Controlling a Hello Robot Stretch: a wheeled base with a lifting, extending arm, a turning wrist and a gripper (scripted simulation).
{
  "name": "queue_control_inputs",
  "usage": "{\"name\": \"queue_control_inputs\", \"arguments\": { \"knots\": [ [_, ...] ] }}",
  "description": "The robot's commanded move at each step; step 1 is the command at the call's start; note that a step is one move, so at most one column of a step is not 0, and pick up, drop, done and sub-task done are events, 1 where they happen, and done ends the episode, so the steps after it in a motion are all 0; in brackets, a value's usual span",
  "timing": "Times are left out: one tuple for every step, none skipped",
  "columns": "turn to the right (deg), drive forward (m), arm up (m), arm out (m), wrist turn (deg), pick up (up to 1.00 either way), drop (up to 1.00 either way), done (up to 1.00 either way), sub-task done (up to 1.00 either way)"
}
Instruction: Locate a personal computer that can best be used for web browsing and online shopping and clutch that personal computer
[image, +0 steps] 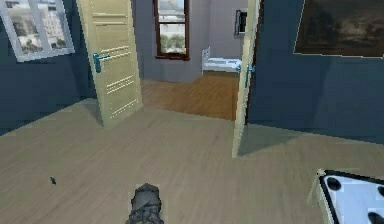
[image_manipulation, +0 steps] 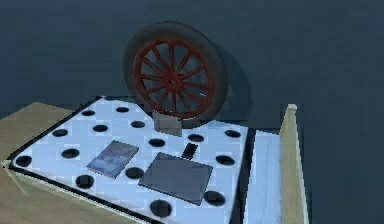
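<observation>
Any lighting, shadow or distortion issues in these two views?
Forward view: the open door leans, lens distortion only; brightest around the window. Arm side view: the wheel throws a soft shadow on the wall; bedcover evenly lit, no glare.

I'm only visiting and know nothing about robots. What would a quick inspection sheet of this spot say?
Surface: bed with a white cover dotted black and a wooden frame along one side.
Job's things: large grey slab lying flat on the cover, possibly a closed laptop; too small to be sure.
Clutter: smaller grey slab, small dark flat thing, and a red-spoked wheel against the wall.
Grippers: nothing seen.
Cables: nothing seen.
Surroundings: dark blue walls, an open door to a room with a window, a painting, a grey lump on the floor.
</observation>
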Motion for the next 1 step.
{"name": "queue_control_inputs", "arguments": {
  "knots": [
    [0.0,0.00,0.00,0.34,0.0,0.00,0.00,0.00,0.00]
  ]
}}
